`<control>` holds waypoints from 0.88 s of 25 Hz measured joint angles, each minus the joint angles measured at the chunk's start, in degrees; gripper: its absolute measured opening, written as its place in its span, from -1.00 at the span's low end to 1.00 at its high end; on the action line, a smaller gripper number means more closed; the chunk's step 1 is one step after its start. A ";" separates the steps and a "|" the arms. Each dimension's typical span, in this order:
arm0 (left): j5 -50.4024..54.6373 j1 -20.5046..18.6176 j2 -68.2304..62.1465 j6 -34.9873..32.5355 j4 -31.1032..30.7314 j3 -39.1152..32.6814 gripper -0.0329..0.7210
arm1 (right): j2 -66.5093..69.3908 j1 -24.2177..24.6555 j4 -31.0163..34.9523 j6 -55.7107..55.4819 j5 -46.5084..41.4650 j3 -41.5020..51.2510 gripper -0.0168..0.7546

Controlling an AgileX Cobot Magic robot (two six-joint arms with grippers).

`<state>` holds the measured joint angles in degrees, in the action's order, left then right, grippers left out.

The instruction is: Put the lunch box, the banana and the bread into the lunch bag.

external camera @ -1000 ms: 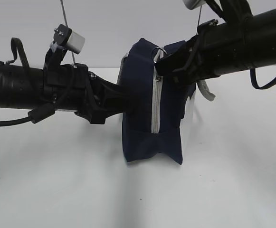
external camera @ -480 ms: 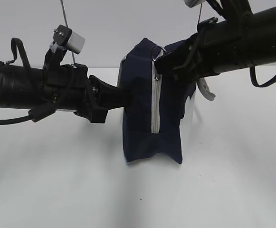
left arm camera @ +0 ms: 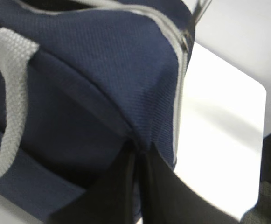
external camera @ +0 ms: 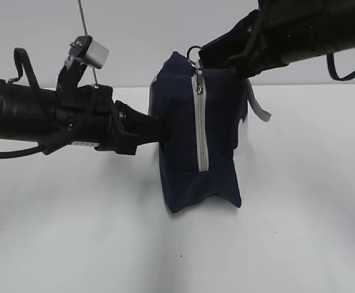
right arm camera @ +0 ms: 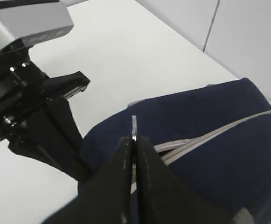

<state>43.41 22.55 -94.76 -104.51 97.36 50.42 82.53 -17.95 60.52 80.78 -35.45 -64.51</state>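
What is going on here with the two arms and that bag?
Both arms are working on a boxy navy-blue fabric lunch bag on the white table. The left gripper is shut, pinching the bag's side fabric. The right gripper is shut on the metal zipper ring pull at the top. The zipper looks partly open.

A bare robot test setup, likely a lab. A plain matte white tabletop (external camera: pixel 299 244) fills the exterior view from three o'clock through six to nine. Behind it, at twelve o'clock, runs a blank pale grey wall (external camera: pixel 134 36). In the right wrist view, pale wall panels (right arm camera: pixel 247 28) with one dark vertical seam stand at one o'clock.
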 joint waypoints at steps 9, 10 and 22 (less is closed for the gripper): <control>1.60 0.00 0.00 3.75 -5.39 0.11 -0.90 | 0.91 2.76 -0.57 0.00 -6.08 -0.65 -1.00; 1.85 0.00 0.00 4.13 -5.99 0.11 -0.90 | 1.44 2.76 -0.57 0.00 -6.08 -0.80 -1.00; 4.29 0.00 0.00 7.95 -11.49 0.19 -0.91 | 6.83 2.76 -1.87 -0.13 -6.73 -6.20 -1.00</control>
<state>47.70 22.55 -94.76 -96.56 85.88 50.61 89.36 -15.19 58.65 80.65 -42.18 -70.71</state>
